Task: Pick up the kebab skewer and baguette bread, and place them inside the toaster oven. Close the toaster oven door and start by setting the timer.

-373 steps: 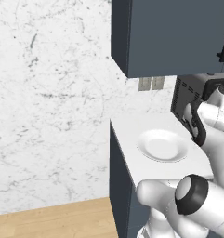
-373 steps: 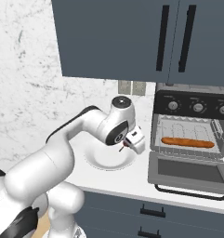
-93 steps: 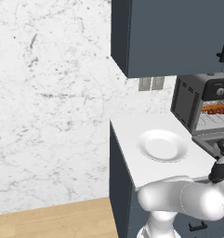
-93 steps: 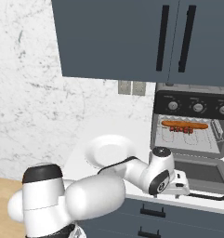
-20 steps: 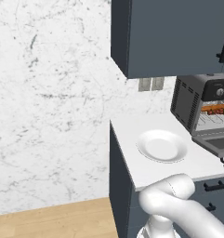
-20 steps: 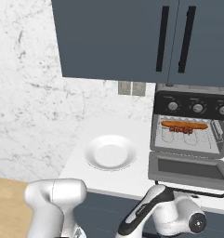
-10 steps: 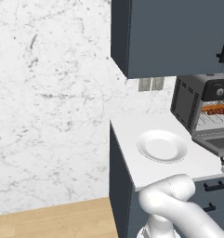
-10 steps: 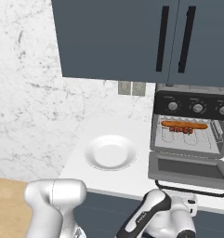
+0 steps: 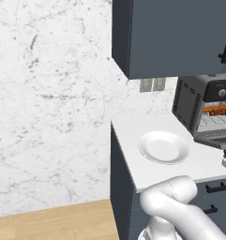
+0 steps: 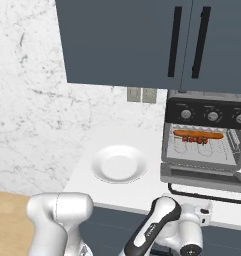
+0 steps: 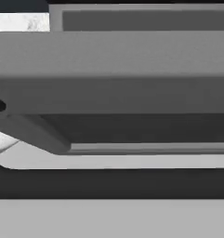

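Note:
The toaster oven stands at the right end of the counter, and its door is open but tilted partly up. On the rack inside lies the orange-brown baguette bread, also seen as the baguette from the left. The kebab skewer rests just in front of it. My gripper is low at the counter's front edge, right under the door's dark bar handle; its fingers are hidden. The hand view looks close up at the grey door panel. Nothing is in my gripper.
An empty white plate sits on the white counter left of the oven. Dark wall cabinets hang overhead. Drawer fronts with dark pulls lie below the counter. A marble wall runs to the left.
My hand has moved from over the plate to just under the door's handle. The door is now tilted partly up, and the kebab skewer is now in the oven.

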